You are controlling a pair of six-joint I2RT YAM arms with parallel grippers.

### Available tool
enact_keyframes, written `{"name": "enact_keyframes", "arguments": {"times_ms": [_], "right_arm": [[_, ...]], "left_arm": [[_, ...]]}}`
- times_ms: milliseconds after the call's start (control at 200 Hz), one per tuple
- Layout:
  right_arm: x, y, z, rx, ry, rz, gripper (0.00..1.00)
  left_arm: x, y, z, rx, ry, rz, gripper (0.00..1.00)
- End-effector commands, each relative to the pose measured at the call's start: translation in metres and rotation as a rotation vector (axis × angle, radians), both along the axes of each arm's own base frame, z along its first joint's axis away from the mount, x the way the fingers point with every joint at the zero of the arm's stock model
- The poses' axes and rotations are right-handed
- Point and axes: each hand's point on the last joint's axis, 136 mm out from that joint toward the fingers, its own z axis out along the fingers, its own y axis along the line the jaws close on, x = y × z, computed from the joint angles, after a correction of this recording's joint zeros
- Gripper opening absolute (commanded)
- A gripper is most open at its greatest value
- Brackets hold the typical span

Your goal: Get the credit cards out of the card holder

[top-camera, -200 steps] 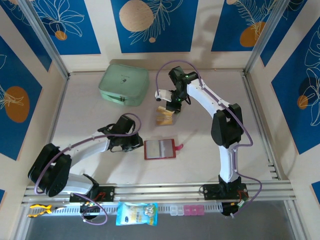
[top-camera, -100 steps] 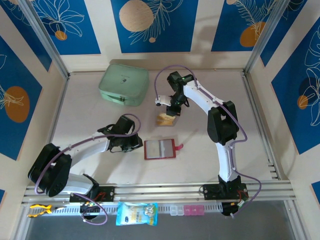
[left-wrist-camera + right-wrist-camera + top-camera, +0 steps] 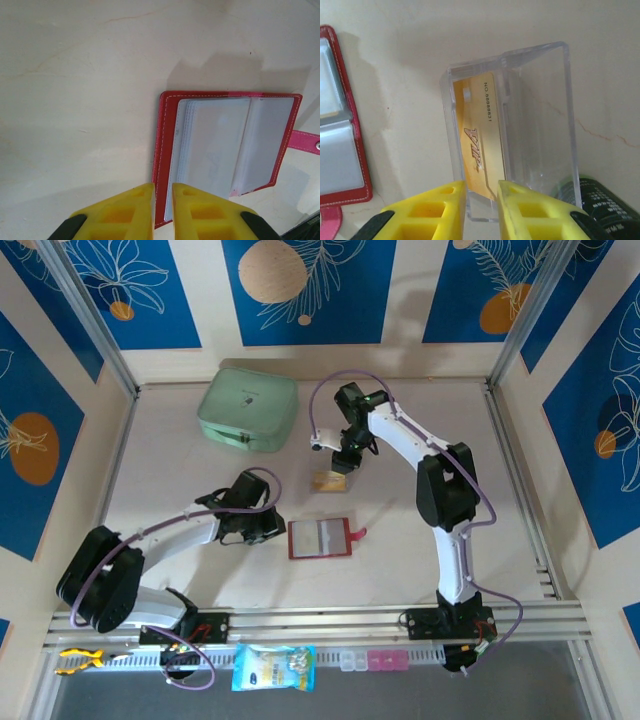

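The card holder [image 3: 320, 539] lies open on the counter [image 3: 180, 470], a little nearer than the middle, with its pink strap tab [image 3: 358, 534] poking out to the right. In the left wrist view its greyish clear sleeves [image 3: 225, 140] are fanned out inside the stitched red cover.

The left hand [image 3: 162, 212] sits low at the holder's left edge. Its yellow fingers [image 3: 125, 215] are drawn almost together, leaving only a slit. The red border runs into that slit, but I cannot tell whether the fingers actually pinch it.

Just beyond the holder, toward the far side, a clear box [image 3: 540, 125] stands on the counter with the credit cards [image 3: 479, 145] leaning inside it (the front one is yellow-orange and printed "VIP"). They are out of the holder and apart from it.

The right hand [image 3: 481, 210] hangs right over the box's rim with its fingers slightly parted. The front card's lower end lines up with the gap between them. Whether the hand is grasping the card or has let it go, I cannot tell.

A dark green can [image 3: 600, 202] stands just beside the box, on the side away from the holder. A mint-green case [image 3: 248, 410] rests at the back of the counter, just left of the middle, well apart from everything else.
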Motion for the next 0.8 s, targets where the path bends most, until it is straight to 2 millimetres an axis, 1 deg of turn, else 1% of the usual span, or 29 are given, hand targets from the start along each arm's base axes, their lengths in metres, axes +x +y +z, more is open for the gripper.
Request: {"name": "enact_keyframes", "arguments": {"times_ms": [0,110,195,360,420,580,715,795], "right_arm": [[-0.007,0.013,0.037,0.119,-0.025,-0.069,0.23],[-0.019,0.02,0.049,0.191,-0.003,-0.141,0.23],[-0.029,0.024,0.055,0.23,0.026,-0.212,0.22],[-0.047,0.028,0.056,0.283,0.142,-0.432,0.2],[-0.055,0.029,0.053,0.297,0.186,-0.51,0.2],[-0.081,0.033,0.034,0.321,0.293,-0.701,0.2],[-0.091,0.028,0.021,0.327,0.378,-0.927,0.2],[-0.103,0.03,0.016,0.316,0.434,-0.989,0.2]], "left_arm": [[0.007,-0.007,0.005,-0.037,-0.012,-0.025,0.15],[0.008,-0.014,0.005,-0.061,-0.007,-0.039,0.15],[0.009,-0.02,0.005,-0.073,-0.006,-0.052,0.14],[0.009,-0.025,0.002,-0.076,0.002,-0.064,0.13],[0.008,-0.025,0.0,-0.069,0.005,-0.063,0.12],[0.003,-0.026,-0.006,-0.04,0.026,-0.073,0.09],[-0.002,-0.028,-0.01,-0.015,0.035,-0.086,0.08],[-0.005,-0.03,-0.013,-0.015,0.039,-0.093,0.07]]}}
